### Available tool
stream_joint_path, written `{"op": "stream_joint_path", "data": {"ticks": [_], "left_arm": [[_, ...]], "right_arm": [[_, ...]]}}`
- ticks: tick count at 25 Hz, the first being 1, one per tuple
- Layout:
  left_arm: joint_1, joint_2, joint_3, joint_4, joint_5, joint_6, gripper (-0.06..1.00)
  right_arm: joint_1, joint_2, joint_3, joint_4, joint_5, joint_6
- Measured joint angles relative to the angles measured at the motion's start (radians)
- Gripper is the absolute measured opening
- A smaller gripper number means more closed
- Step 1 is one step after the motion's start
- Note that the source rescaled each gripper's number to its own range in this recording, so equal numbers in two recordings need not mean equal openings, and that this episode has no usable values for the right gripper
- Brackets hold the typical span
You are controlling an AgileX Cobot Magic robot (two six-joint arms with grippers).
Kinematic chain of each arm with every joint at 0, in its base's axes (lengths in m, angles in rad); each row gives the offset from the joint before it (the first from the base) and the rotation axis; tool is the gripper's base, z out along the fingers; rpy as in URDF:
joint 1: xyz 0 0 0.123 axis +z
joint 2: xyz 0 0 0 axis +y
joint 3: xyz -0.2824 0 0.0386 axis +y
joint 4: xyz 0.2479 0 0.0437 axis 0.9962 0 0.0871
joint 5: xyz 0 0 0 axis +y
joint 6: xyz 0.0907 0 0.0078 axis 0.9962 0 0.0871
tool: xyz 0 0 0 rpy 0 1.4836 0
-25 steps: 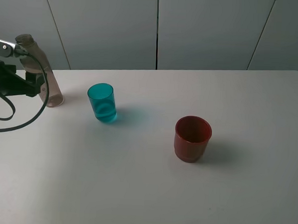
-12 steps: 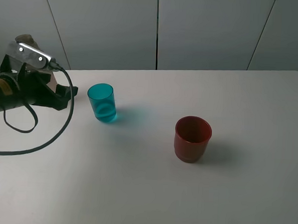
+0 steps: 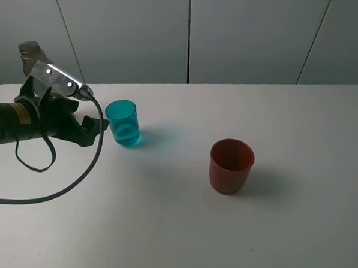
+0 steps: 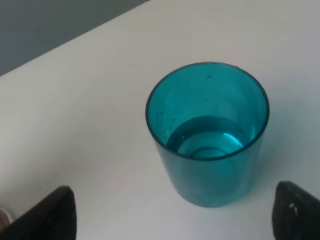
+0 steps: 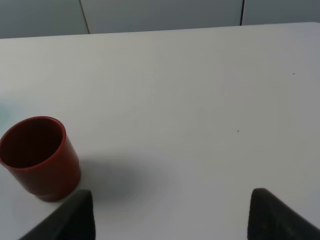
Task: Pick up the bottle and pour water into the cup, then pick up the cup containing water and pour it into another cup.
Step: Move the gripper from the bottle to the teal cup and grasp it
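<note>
Left gripper (image 3: 88, 128), jaws wide and empty, sits just left of the cup (image 3: 122, 123) (partly filled with water). Another cup (image 3: 231, 167) stands well right of it, the bottle (image 3: 31, 51) far left. Risk: an off-centre closure could tip the cup and spill it.

White matte table (image 3: 179, 236) across the lower two thirds of the high view, smooth and plain, far edge straight from left to right, rounded at the corner on the far left. Behind it, along the top of the frame, grey wall panels (image 3: 130, 29), flat and unmarked. At top centre a dark vertical seam (image 3: 188, 32) between panels. At upper left a thin slanted seam (image 3: 68, 35), at upper right a second slanted seam (image 3: 314, 42). In the right wrist view, two tiny dark specks (image 5: 238, 131) on the tabletop, well apart.
</note>
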Motion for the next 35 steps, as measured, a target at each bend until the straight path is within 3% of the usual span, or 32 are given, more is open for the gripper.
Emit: {"op": "stream_joint_path", "data": {"ticks": [6, 13, 35], "left_arm": [[-0.003, 0.036, 0.000, 0.017, -0.006, -0.008, 1.00], [-0.003, 0.185, -0.004, 0.038, -0.148, -0.021, 1.00], [-0.003, 0.399, -0.225, 0.133, -0.165, -0.046, 1.00]], "right_arm": [[0.000, 0.000, 0.000, 0.000, 0.000, 0.000], [0.000, 0.000, 0.000, 0.000, 0.000, 0.000], [0.000, 0.000, 0.000, 0.000, 0.000, 0.000]]}}
